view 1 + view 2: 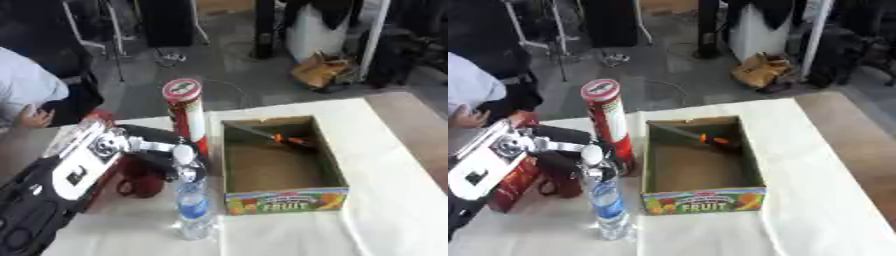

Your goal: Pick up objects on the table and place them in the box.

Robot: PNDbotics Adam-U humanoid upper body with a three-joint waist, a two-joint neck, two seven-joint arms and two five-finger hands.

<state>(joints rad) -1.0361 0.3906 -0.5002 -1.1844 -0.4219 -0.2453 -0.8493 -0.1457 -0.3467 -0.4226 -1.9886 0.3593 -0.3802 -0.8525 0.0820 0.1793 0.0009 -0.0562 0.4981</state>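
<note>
Standing nearest on the bench: one water bottle, upright, just left of one box. Reaching in from the left: left hand, fingers curling round the bottle's neck, probably gripping there for lifting. Lying behind: one red mug. Farther, standing: one tall red can. Resting inside the box's far end: one dark, orange-handled thing.
</note>
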